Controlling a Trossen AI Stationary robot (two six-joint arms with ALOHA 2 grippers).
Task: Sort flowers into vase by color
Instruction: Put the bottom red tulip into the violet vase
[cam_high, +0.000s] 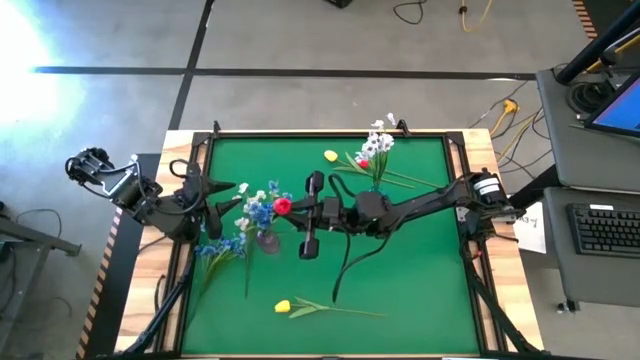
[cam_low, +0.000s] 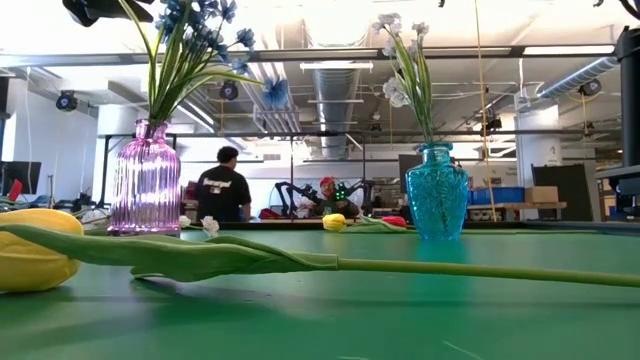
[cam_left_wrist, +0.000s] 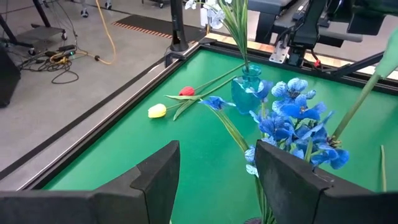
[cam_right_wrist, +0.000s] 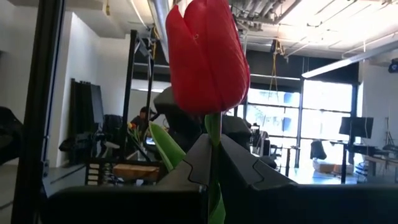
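A red tulip (cam_right_wrist: 208, 53) stands up between the shut fingers of my right gripper (cam_high: 296, 207), which reaches in from the right to beside the pink vase (cam_high: 268, 239). That vase holds blue flowers (cam_high: 258, 211). More blue flowers (cam_high: 220, 246) lie on the table to its left. My left gripper (cam_left_wrist: 217, 155) hovers open by the table's left edge and holds nothing. The teal vase (cam_high: 377, 181) holds white flowers (cam_high: 380, 140). A yellow tulip (cam_high: 330, 156) and a red one (cam_high: 362, 162) lie beside it. Another yellow tulip (cam_high: 283, 306) lies near the front edge. My right gripper pinches the red tulip's stem just below the bud (cam_right_wrist: 213, 127) between its two fingers. The fingers come from the table's right and slant upward. The bud stands upright above the fingertips, lifted clear of the table, with a green leaf (cam_right_wrist: 165, 146) beside the fingers.
The table's raised black rim (cam_high: 300, 131) runs around the green mat. The long stem (cam_low: 400, 267) of the near yellow tulip lies across the front. Bare mat lies at the right front (cam_high: 420, 290). A person (cam_low: 222, 185) stands far behind the table.
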